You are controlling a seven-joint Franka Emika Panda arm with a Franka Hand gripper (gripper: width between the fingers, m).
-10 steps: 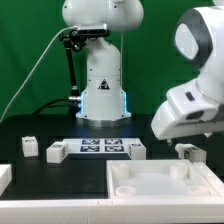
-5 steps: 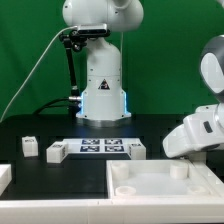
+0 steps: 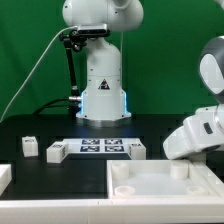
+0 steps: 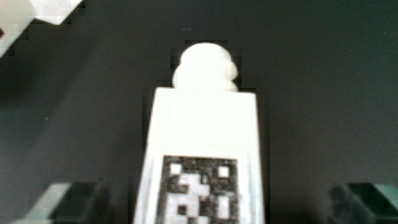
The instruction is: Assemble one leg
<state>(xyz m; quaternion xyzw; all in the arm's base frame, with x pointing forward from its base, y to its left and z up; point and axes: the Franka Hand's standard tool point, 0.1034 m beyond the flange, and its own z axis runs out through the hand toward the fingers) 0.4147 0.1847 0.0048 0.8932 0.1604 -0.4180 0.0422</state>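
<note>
Marker board sitting mid-table, arm hanging low at the exterior view's right. Gripper gaping open, fingers straddling the leg (tag facing up), which is lying on the black table, clear of both.

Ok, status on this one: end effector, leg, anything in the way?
End effector open, fingers either side of leg. Leg on table, not gripped. Nothing seen blocking.

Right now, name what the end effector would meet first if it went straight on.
Most likely the leg: in the wrist view it lies dead ahead, centred between the fingers of the open end effector. Distance unclear.
</note>
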